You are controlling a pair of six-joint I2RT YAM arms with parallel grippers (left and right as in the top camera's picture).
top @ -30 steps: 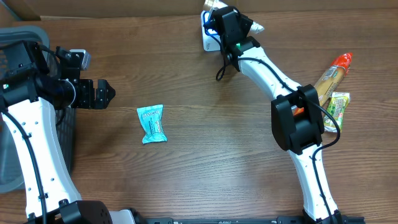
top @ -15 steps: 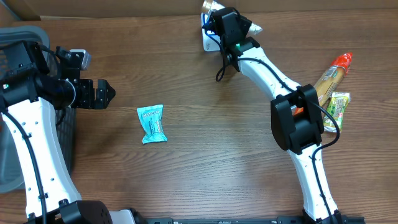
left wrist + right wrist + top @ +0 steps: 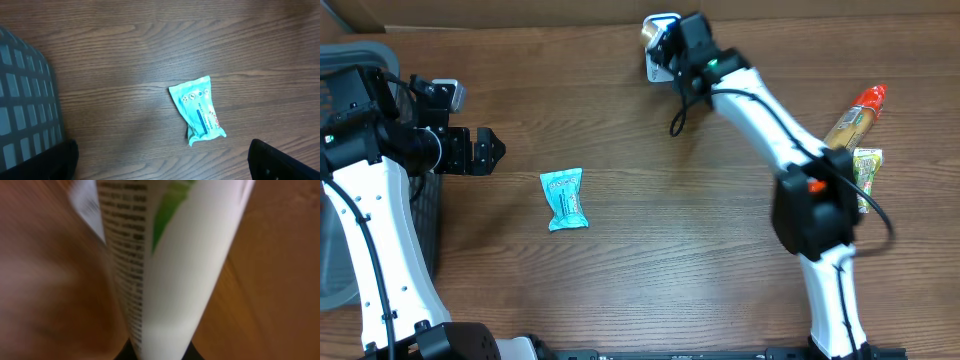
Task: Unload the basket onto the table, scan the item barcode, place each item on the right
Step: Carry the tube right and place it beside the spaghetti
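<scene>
My right gripper [image 3: 678, 42] is at the table's far edge, shut on a white tube [image 3: 175, 265] with a green mark and fine black print. In the right wrist view the tube fills the frame and rises from between the dark jaws [image 3: 160, 352]. From overhead its pale end [image 3: 658, 28] shows just left of the gripper, above a small white device [image 3: 654, 66] that is mostly hidden. A teal snack packet [image 3: 565, 199] [image 3: 198, 111] lies flat on the wood. My left gripper [image 3: 486, 150] [image 3: 165, 167] hovers open to the left of it, holding nothing.
A grey mesh basket [image 3: 342, 62] [image 3: 24, 105] stands at the left edge under the left arm. At the right lie an orange-capped tube [image 3: 856, 120] and a green packet [image 3: 866, 170] beside the right arm's elbow.
The right arm has swung and its wrist has turned, carrying the tube's left end toward the front, over the white device. The left arm and the teal packet have not moved.
</scene>
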